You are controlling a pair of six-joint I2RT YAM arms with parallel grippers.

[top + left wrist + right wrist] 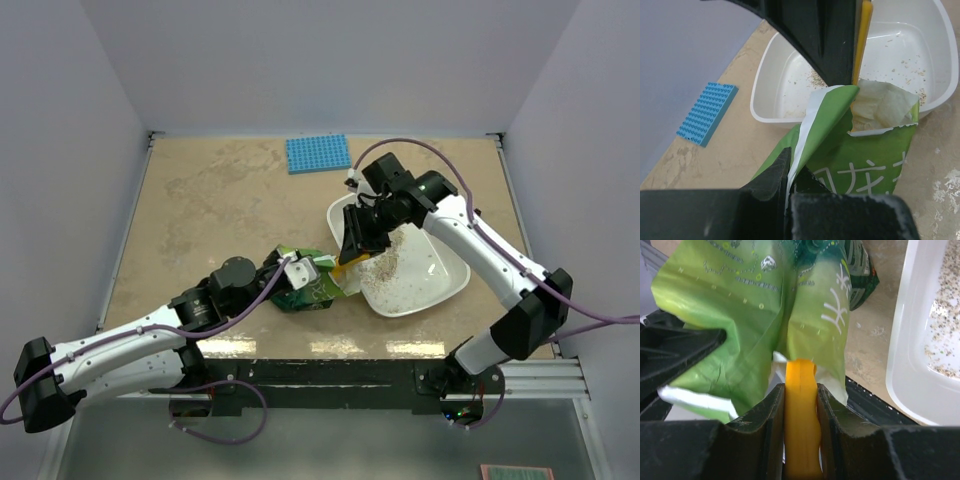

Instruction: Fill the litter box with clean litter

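Observation:
The white litter box (432,278) lies right of centre, with a thin scatter of clean litter (385,265) on its floor. Beside its left rim lies a green foil bag (310,288). My left gripper (294,268) is shut on the bag's torn edge (805,135), holding the mouth open. My right gripper (355,242) is shut on the handle of an orange scoop (800,415). The handle runs down into the bag (740,315), and the scoop's head is hidden inside. In the right wrist view, litter (946,335) speckles the litter box (912,370).
A blue studded mat (318,153) lies flat at the back of the table, left of the tub. White walls close in the table on three sides. A few granules lie spilled on the tabletop (945,182) by the bag.

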